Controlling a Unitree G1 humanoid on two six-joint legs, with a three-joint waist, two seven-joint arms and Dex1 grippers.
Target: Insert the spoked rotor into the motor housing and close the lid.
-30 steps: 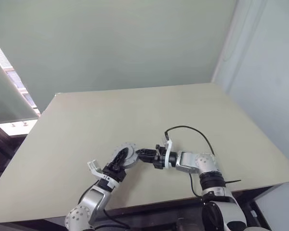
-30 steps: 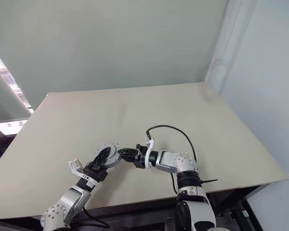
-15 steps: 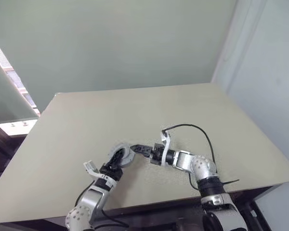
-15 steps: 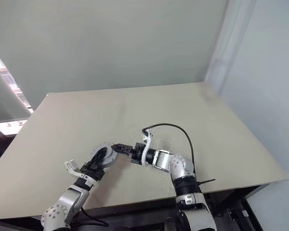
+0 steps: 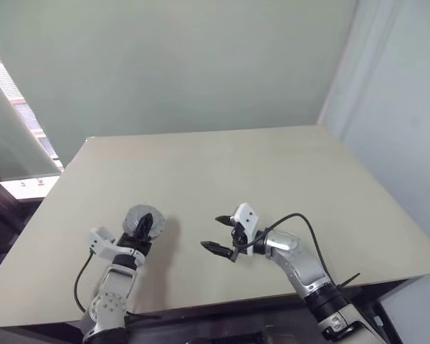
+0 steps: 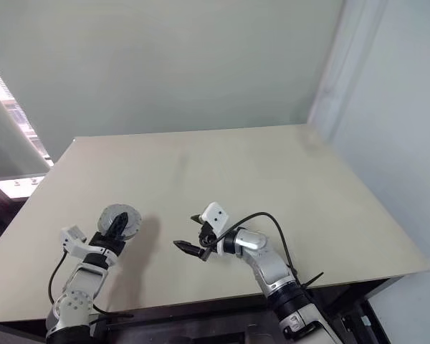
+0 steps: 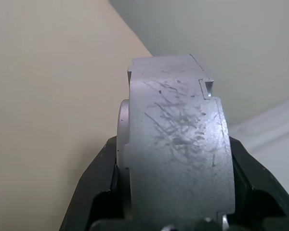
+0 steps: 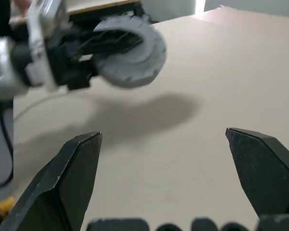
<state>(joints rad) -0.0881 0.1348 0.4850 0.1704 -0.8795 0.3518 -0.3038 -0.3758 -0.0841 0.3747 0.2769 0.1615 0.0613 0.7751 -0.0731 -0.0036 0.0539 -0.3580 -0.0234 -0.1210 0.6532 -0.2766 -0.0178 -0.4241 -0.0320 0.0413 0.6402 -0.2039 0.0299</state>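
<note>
Looking down from the left eye view, the beige table (image 5: 287, 172) carries nothing loose; the left gripper (image 5: 141, 231) holds a round grey metal assembly (image 5: 139, 221) lifted off the surface, clamped between its two black fingers, with a soft shadow falling on the table just beside it. What can be made out is a grey disc face with a black finger across it, so it reads as the motor housing with the lid on it, though the copper windings and the spoked rotor cannot be told apart from here. The right gripper (image 5: 216, 234) hangs well apart from that assembly, pointing toward it across the table, its jaws spread wide with nothing between them and a black cable (image 5: 301, 218) looping off the wrist behind. From the right eye view the same layout holds: the assembly sits at the tip of the left gripper, and the right gripper, jaws gaping, faces it with bare table between. In the left wrist view the scratched grey metal rim of the assembly fills the space between the black fingers (image 7: 98, 178), which press against it on both sides, and a small notch shows on its edge. In the right wrist view the two black fingers (image 8: 72, 173) stand far apart over bare table, and ahead of them, beyond the gap, the left gripper holds the grey round assembly above its shadow.
</note>
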